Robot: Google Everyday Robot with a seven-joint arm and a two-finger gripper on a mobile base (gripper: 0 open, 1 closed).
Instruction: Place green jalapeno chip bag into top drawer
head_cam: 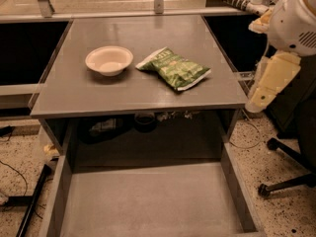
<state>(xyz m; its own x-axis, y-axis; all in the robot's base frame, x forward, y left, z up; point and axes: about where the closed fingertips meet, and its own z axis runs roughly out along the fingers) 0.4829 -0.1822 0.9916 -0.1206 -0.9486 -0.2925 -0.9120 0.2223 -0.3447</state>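
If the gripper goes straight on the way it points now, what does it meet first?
The gripper, right of the table, points down: probably the tabletop, near its right edge, though depth is unclear.

The chip bag (pixel 174 69) is mottled green with pale lettering and white seams. The bowl (pixel 109 59) is plain cream. The tabletop (pixel 123 95) and the drawer (pixel 148 201) are flat grey. Beyond the tabletop's right edge, the gripper (pixel 260 97) is pale yellow under a white arm (pixel 296 19). The floor (pixel 276 157) is beige with dark speckles.

End effector (pixel 265 87) at right, partly hidden
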